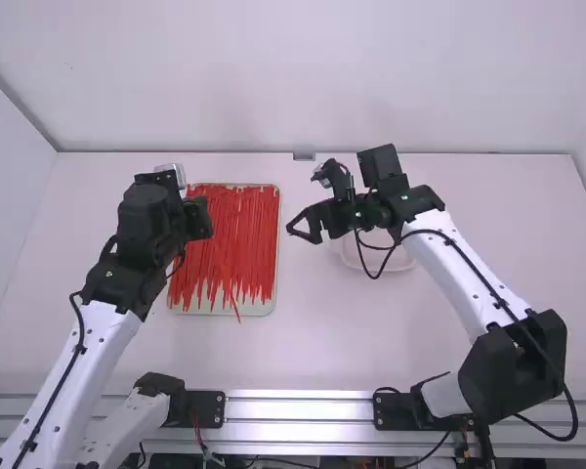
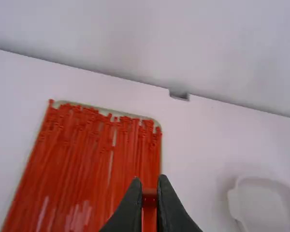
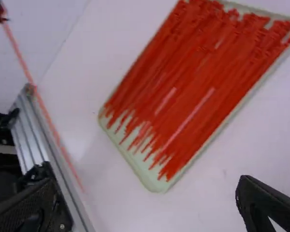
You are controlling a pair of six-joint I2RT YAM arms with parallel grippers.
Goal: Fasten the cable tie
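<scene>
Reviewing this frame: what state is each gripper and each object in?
left gripper: shut on one tie, above the tray.
held tie: unfastened, straight, hanging from the left gripper.
right gripper: open, holding nothing, in the air.
loose ties: unfastened, lying side by side in the tray.
tray: flat on the table, covered with ties.
bowl: upright on the table; contents cannot be told.

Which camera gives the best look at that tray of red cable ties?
The right wrist view: the tray of cable ties shows close, nearly whole. In the high view the left arm covers part of it; the left wrist view catches its far end.
</scene>
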